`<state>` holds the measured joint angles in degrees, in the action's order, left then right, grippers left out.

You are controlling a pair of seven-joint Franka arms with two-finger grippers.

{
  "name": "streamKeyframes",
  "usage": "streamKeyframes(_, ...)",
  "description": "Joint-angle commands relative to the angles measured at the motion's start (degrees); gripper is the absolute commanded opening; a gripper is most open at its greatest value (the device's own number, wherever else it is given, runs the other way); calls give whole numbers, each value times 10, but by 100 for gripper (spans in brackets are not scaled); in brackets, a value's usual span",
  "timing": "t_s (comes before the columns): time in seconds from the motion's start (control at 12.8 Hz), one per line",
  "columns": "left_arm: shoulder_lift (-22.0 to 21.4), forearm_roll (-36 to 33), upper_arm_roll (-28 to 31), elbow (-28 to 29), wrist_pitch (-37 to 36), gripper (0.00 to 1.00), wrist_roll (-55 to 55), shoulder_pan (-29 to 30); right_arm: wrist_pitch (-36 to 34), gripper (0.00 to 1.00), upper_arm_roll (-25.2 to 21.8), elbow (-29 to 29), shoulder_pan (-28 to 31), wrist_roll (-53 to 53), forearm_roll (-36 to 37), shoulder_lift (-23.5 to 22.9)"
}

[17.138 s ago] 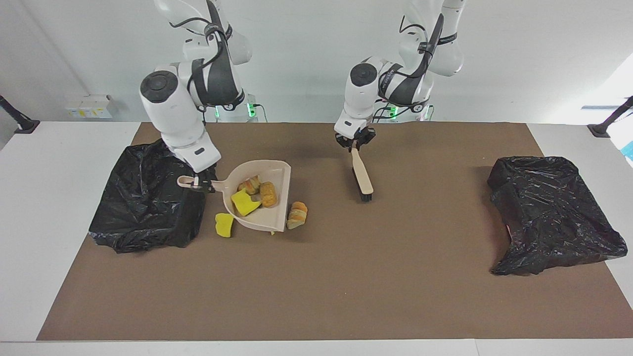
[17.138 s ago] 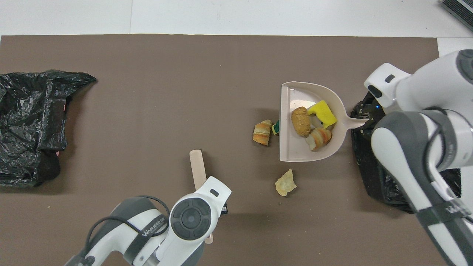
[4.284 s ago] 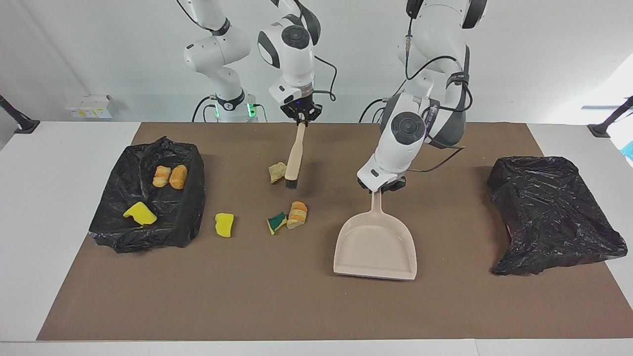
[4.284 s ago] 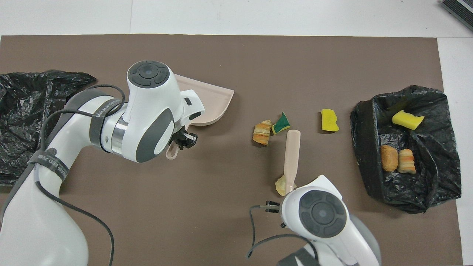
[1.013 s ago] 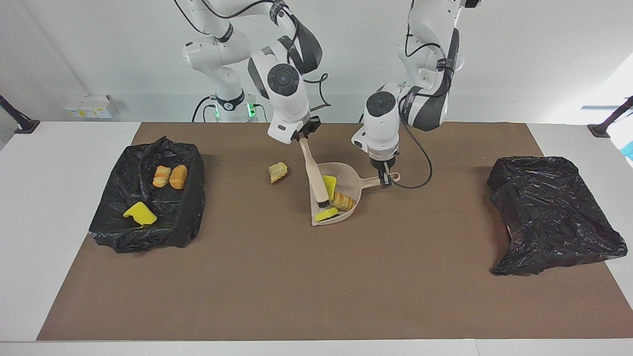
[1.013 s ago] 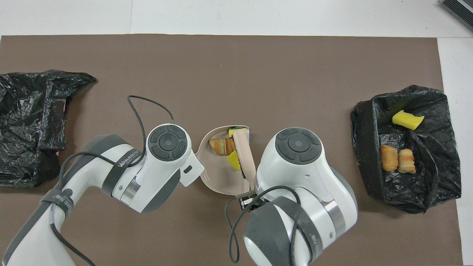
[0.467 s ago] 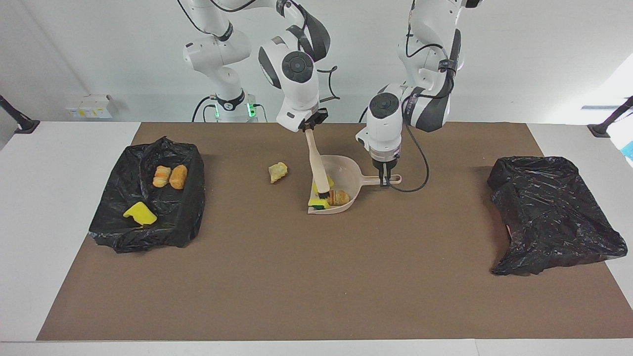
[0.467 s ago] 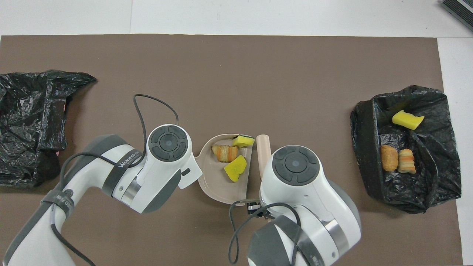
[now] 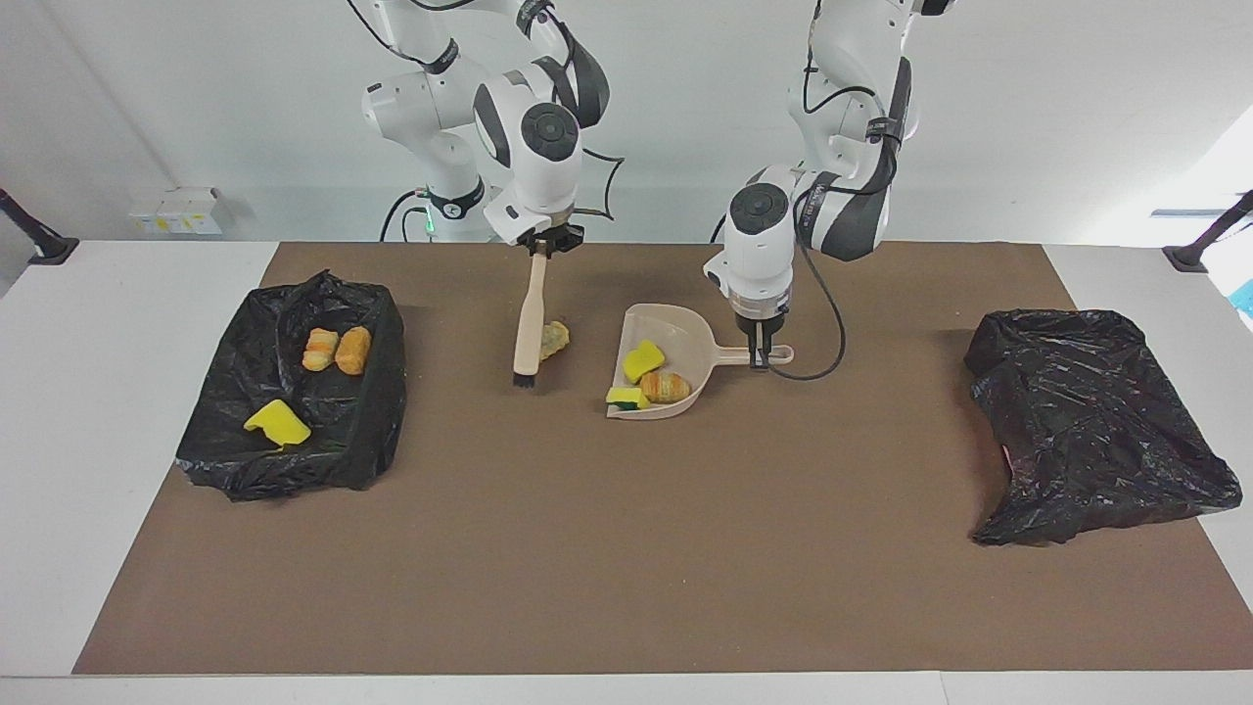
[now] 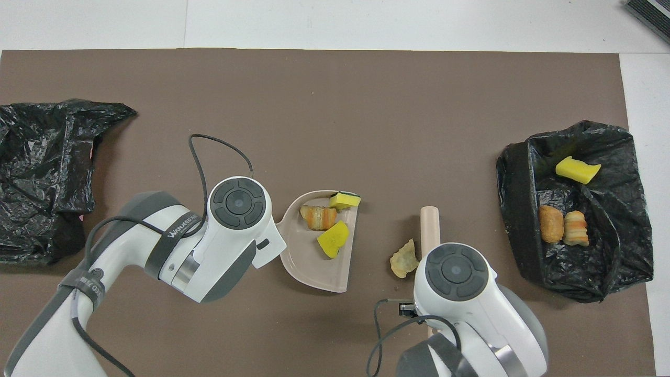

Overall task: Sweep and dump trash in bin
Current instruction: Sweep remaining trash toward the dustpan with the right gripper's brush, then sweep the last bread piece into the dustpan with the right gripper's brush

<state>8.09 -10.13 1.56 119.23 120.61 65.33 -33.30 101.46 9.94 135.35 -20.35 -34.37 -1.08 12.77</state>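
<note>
My left gripper [image 9: 759, 360] has its jaws closed on the dustpan [image 9: 685, 338] handle, though overhead its wrist hides that grip. The pan holds three scraps [image 9: 648, 377]. My right gripper [image 9: 541, 251] clamps the brush [image 9: 529, 328], bristles beside a beige scrap [image 9: 554, 339] on the worktop [image 9: 626, 548]. Three more scraps sit in the bin [image 9: 294, 460] toward the right arm's end.

**Two white arms, dark bands, trailing cables**

Both arms [image 9: 533, 117] [image 9: 842, 117] wear glossy white shells with dark grey joint bands and round grey end caps ringed by grooves. Thin black cables loop beside each wrist. A grey band near the overhead frame's lower left carries white lettering. Green lights glow at one base, upper centre
</note>
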Motion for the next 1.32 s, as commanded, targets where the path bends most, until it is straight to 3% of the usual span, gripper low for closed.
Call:
streamKeyframes(0.0,-26,8,2,36,13,0,7,-1,28,0,7,63,21,-5,28,51)
streamKeyframes(0.16,-27,8,2,36,12,0,7,-1,48,0,8,76,18,7,8,36)
streamKeyframes(0.47,-28,8,1,36,6,0,-41,-6,102,0,8,69,15,116,-115,9)
streamKeyframes(0.86,-32,8,1,43,16,0,-66,-12,149,0,8,-51,-56,142,-212,-100)
streamKeyframes(1.09,-35,8,0,55,32,0,-65,-11,141,0,12,-123,-61,145,-226,-138)
streamKeyframes(1.25,-41,8,1,74,62,0,-66,-4,136,0,12,-140,-65,143,-226,-141)
